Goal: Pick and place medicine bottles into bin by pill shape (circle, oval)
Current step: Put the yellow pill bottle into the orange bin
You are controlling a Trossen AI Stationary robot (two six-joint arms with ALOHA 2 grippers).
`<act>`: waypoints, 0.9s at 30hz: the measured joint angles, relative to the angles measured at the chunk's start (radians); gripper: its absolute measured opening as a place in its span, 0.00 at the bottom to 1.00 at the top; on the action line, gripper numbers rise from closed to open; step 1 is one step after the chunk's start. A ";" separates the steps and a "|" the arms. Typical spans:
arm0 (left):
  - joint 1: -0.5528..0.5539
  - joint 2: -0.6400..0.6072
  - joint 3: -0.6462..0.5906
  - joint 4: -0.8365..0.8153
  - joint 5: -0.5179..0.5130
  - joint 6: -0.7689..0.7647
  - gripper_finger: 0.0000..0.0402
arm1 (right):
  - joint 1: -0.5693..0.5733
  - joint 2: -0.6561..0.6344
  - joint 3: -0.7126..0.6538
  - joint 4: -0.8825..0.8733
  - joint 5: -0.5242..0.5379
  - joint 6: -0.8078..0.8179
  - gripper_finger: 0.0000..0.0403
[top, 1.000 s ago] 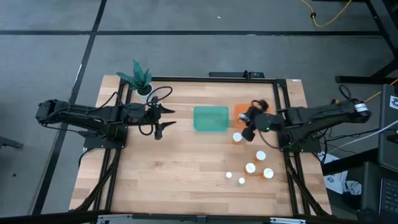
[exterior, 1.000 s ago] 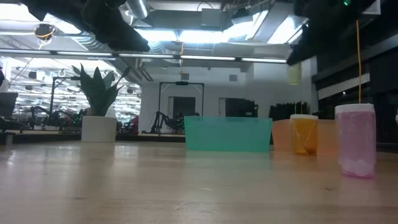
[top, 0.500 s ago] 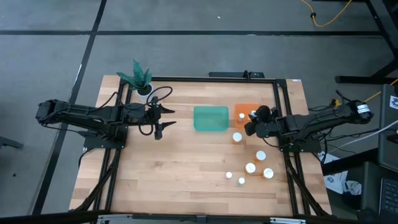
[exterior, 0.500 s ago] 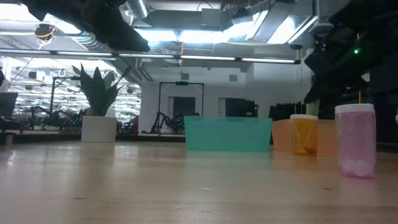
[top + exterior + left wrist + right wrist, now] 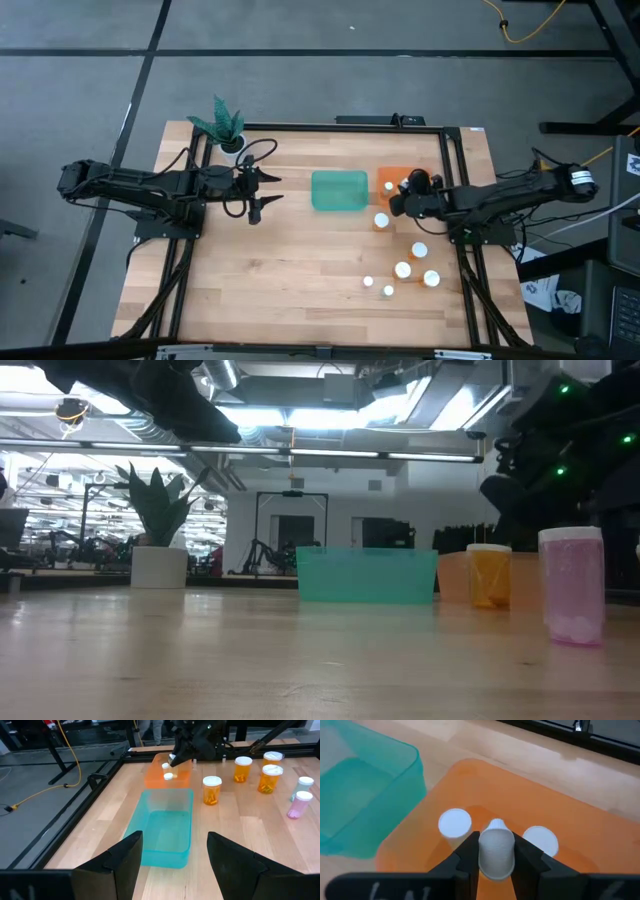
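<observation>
A white-capped medicine bottle (image 5: 496,851) is seen clamped between the fingers of the right gripper (image 5: 496,857), held above the orange bin (image 5: 580,840). Two further bottles, shown only by their white caps (image 5: 454,822), already stand inside that bin; this is made plain in the right wrist view, whereas in the high view just one cap (image 5: 389,186) can be made out inside the orange bin (image 5: 385,176), the rest being covered by the right gripper (image 5: 408,192). No label, brand or writing can be read on any bottle or bin.

Loose bottles are left on the wooden table (image 5: 280,260): one (image 5: 381,221) just in front of the orange bin, and a cluster (image 5: 403,270) nearer the right front corner. In the left wrist view their amber bodies (image 5: 211,789) are shown, and two (image 5: 298,804) are seen to be pale, one of them pink, rather than amber, which is not evident from above. One pink bottle (image 5: 571,585) and one amber bottle (image 5: 489,575) stand out in the low view.

The teal bin (image 5: 339,190), beside the orange one, is seen with nothing in it in the left wrist view (image 5: 165,832).

The left gripper (image 5: 256,192) is held over the table's left half, well apart from the bins, with its fingers half open and holding nothing. A potted plant (image 5: 225,127) stands at the far left corner.
</observation>
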 joint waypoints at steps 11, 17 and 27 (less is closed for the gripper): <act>0.000 0.000 0.000 0.000 0.000 0.000 0.53 | -0.056 0.088 0.000 0.078 -0.070 -0.077 0.21; 0.000 0.000 0.000 0.000 0.000 0.000 0.53 | -0.069 0.114 0.000 0.095 -0.070 -0.077 0.21; 0.000 0.000 0.000 0.000 0.000 0.000 0.53 | -0.069 0.114 0.000 0.095 -0.077 -0.077 0.29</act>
